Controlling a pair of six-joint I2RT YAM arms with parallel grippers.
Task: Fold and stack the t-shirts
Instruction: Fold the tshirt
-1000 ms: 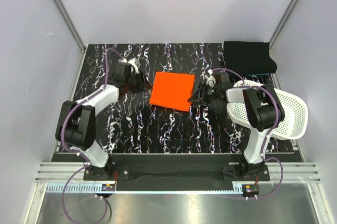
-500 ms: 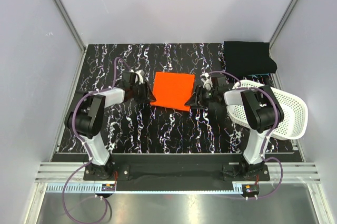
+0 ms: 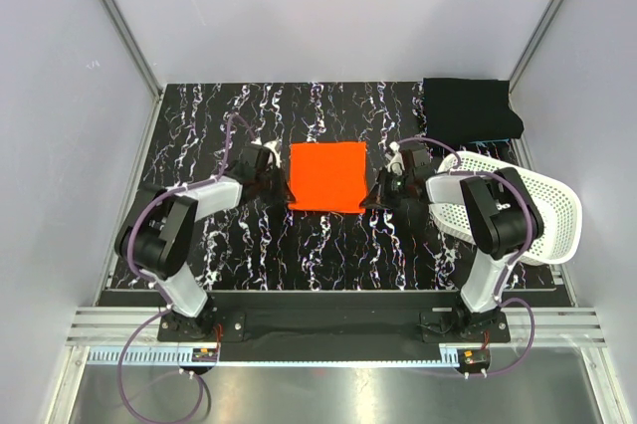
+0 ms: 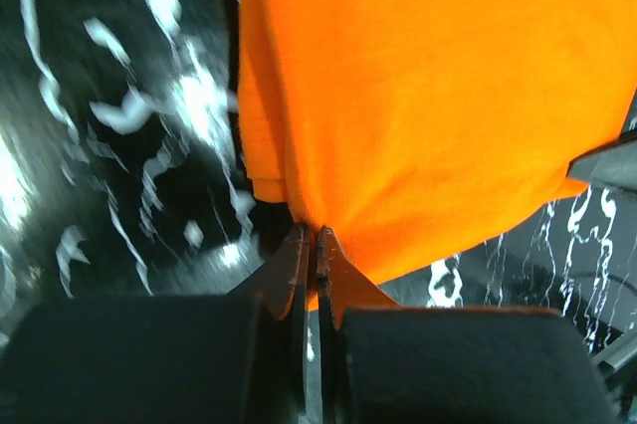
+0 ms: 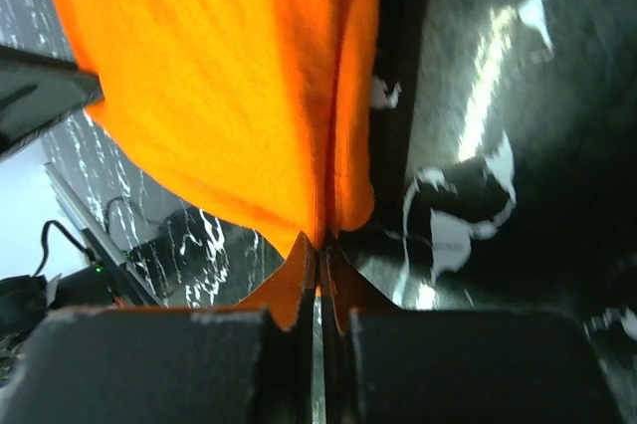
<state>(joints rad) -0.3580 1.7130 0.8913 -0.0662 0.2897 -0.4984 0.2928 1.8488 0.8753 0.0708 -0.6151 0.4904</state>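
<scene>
A folded bright orange t-shirt (image 3: 326, 176) lies as a square at the middle of the black marbled table. My left gripper (image 3: 283, 188) is shut on the shirt's near left corner, and the wrist view shows the orange fabric (image 4: 418, 96) pinched between the closed fingertips. On the other side my right gripper (image 3: 370, 192) is shut on the near right corner, with orange cloth (image 5: 229, 96) caught between its fingertips. A folded black t-shirt (image 3: 471, 108) rests at the far right corner of the table.
A white perforated basket (image 3: 532, 207) sits at the right edge, close behind my right arm. Grey walls close in the table on three sides. Bare marbled table (image 3: 318, 255) lies between the shirt and the arm bases.
Both grippers moved to the orange t-shirt's near corners and closed on them. The shirt has squared up, no longer turned askew.
</scene>
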